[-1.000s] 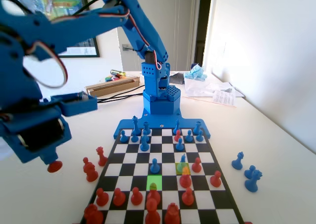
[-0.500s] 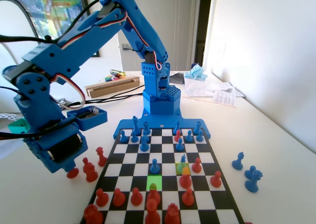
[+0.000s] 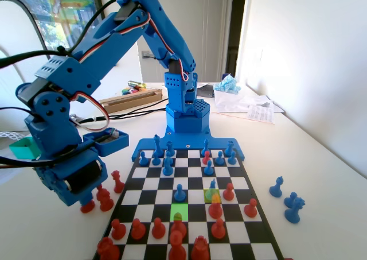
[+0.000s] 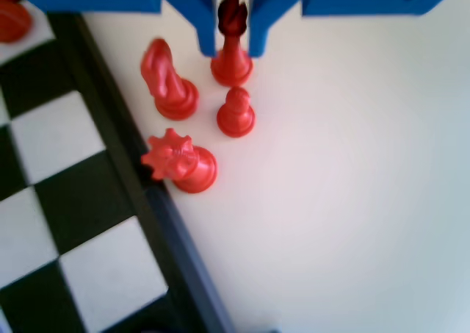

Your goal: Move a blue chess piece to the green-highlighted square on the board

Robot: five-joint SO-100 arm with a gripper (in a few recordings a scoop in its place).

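— Where do we stand with the pincer [image 4: 233,35]?

— We have it low over the table [image 4: 352,171], off the board's [image 4: 44,201] edge. Its jaws sit narrow, closed around the top of a red piece [image 4: 232,57] whose base looks to be at or just above the table. Right below it in the wrist view are three more red men: a pawn [image 4: 236,112] just beneath, a knight [image 4: 167,83] to its left, and a crowned one [image 4: 178,162] further down, by the board's rim.

— And the blue pawn [image 3: 180,192] we actually want?

— Well away from the pincer, out on the board; in the fixed view it is to the pincer's right, inside the board edge, standing among other men. The green square [image 3: 179,212] lies just in front of it, nearer the camera, with a small red piece [image 3: 178,217] seemingly on it.

— How do we expect the pawn to handle?

— We judge it light, hard plastic, stiff and a bit slick, easy to tip at the flared base. We'd take it just under the round head, on the thin neck, jaws straddling it squarely, so the head stops it slipping out.

— Any risk?

— Neighbouring men are near on the red side; a tilted carry could knock them.
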